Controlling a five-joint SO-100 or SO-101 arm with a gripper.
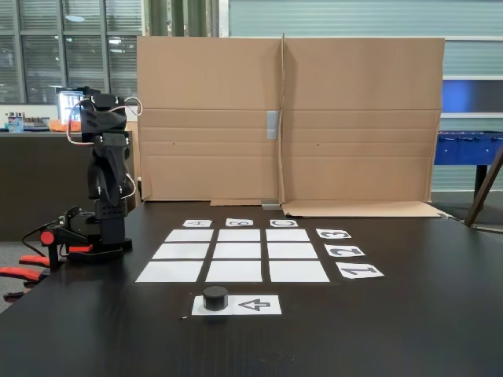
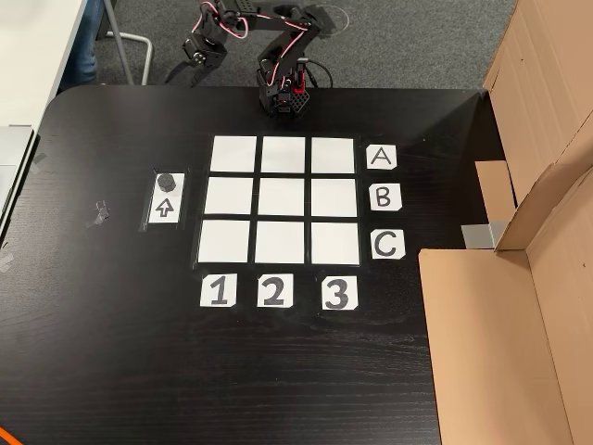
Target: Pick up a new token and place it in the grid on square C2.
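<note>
The token (image 1: 214,297) (image 2: 166,181) is a small black puck that stands on one end of a white sheet with a printed arrow, just outside the grid (image 1: 239,251) (image 2: 280,198) on its column-1 side. Square C2 (image 1: 292,250) (image 2: 280,243) is a blank white rectangle with nothing on it. The black arm is folded up over its base at the table edge beyond row A. My gripper (image 1: 98,118) (image 2: 208,42) is raised there, far from the token and holding nothing I can see. Its jaws are too small and dark to read.
Cards A, B, C (image 2: 387,245) and 1, 2, 3 (image 2: 273,291) edge the grid. A tall cardboard wall (image 1: 287,118) (image 2: 528,278) stands along the table's side beyond the letter cards. Red clamps (image 1: 31,263) hold the arm's base. A scrap of tape (image 2: 98,212) lies near the arrow sheet.
</note>
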